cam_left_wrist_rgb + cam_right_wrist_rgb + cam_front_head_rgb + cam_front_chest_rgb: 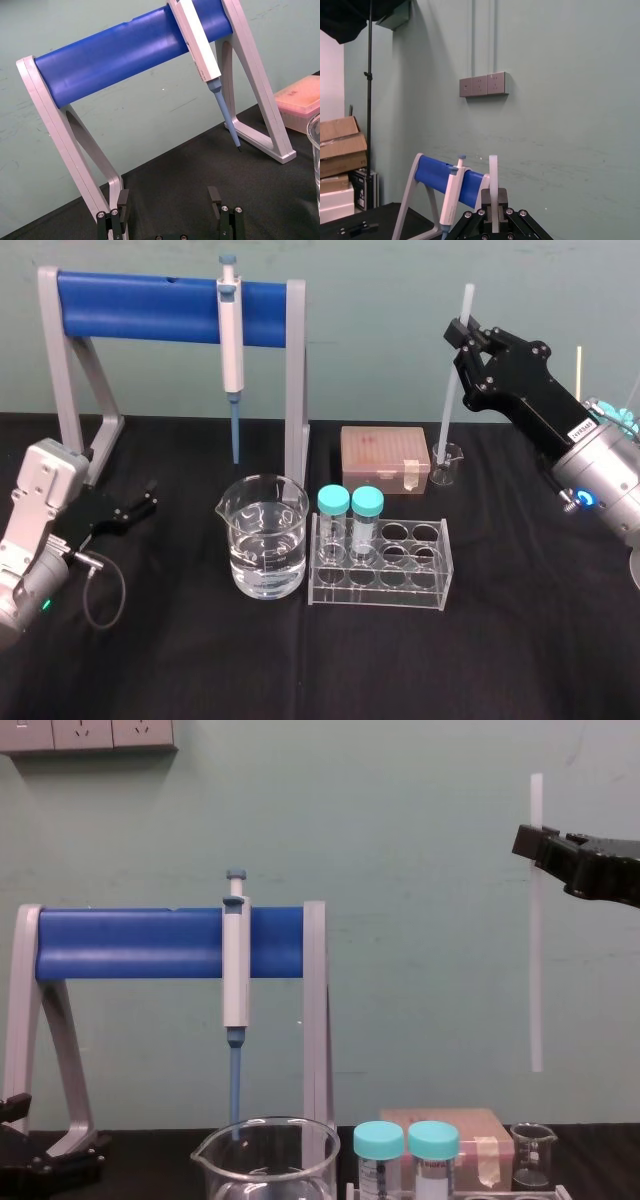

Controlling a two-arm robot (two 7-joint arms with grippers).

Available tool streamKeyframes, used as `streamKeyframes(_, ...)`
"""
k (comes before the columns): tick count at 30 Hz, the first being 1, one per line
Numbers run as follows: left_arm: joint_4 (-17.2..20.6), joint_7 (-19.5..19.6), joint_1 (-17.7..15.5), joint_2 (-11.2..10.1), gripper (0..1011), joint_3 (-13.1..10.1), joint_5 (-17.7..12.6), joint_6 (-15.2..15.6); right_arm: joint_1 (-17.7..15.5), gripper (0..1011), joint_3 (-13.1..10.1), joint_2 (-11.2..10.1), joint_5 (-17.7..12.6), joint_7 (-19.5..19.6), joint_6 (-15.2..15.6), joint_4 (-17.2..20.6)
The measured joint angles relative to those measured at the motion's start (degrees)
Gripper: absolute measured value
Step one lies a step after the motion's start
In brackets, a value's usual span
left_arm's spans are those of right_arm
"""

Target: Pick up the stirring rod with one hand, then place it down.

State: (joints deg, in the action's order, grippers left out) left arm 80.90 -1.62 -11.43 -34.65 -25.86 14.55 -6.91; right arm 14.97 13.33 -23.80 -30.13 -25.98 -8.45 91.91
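Your left end effector (141, 504) rests on the desk (500, 660) at the left, fingers apart. Your right end effector (463, 340) is clamped on the stirring rod (450, 400) near its top. The rod hangs upright, clear above the small beaker (447, 466).

On the desk (520, 660), the pipette stand (140, 305) sits at the back left, with the pipette (231, 340) hanging from its bar. The large beaker (265, 540) stands before the stand's right leg. Just right of it is the tube rack (400, 570), with two capped tubes (333, 515) in its left slots. Behind the rack lies the tip box (385, 455), and the small beaker (448, 468) stands at the box's right. Above that beaker, clear of it, the stirring rod (449, 410) stands upright in the right hand (462, 340). The left hand (145, 502) rests low by the stand's left foot.
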Motion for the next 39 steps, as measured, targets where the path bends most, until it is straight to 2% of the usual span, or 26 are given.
streamKeyframes(39,0.00,0.00,0.00,0.00,1000,0.00,0.00,0.00,-0.15,66,0.57,-0.17,-0.27,-0.46,0.45,0.11)
